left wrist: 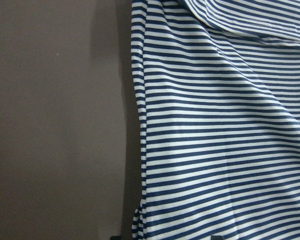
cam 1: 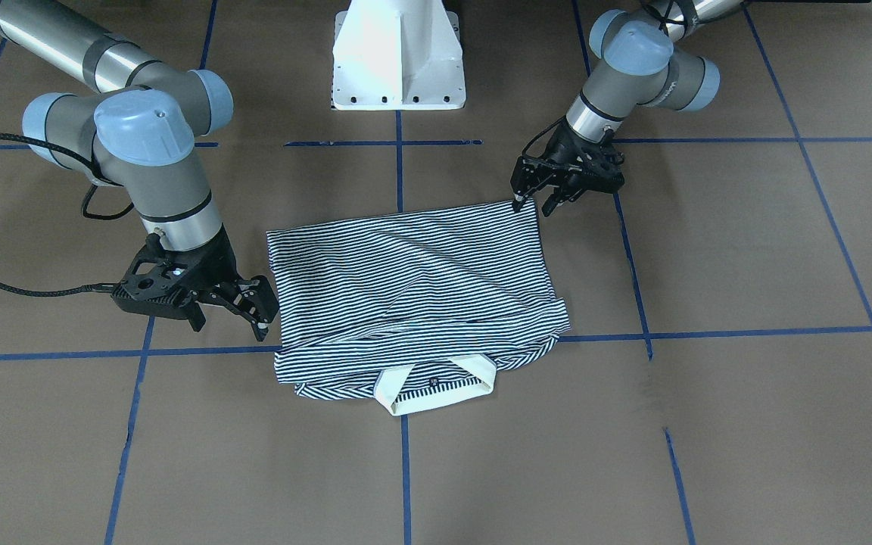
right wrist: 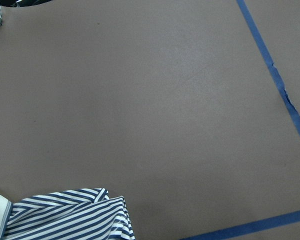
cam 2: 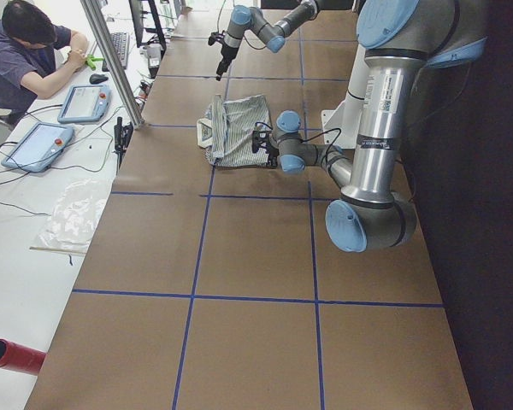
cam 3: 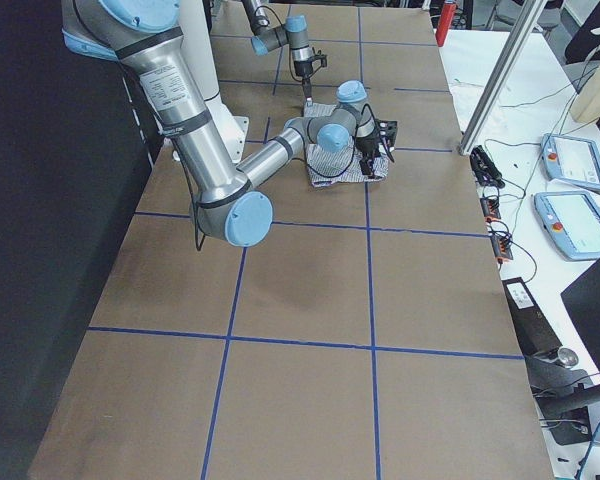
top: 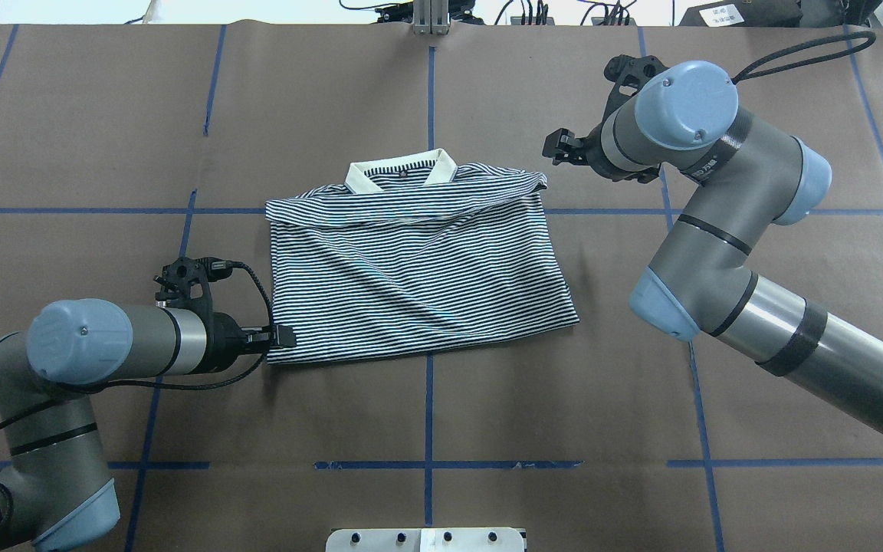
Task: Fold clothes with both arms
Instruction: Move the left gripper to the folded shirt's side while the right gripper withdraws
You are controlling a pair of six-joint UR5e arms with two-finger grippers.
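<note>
While my left claw [cam 1: 533, 206] and right claw [cam 1: 230, 322] gape empty beside the shirt [cam 1: 413, 280], I should pinch both layers at matching corners.

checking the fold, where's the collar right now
In the overhead view the collar lies at the shirt's far edge, away from the robot, with the right gripper nearest, off to its right.

A brown paper-covered surface [top: 104, 115] is gridded with blue tape lines [top: 428, 406] under even light. Seen from its left end, a white desk [cam 2: 17, 248] carrying two tablets [cam 2: 38, 145] runs along 9 o'clock. A person [cam 2: 26, 51] sits at 11 o'clock, and a black wall [cam 2: 496, 128] stands at 3 o'clock.
</note>
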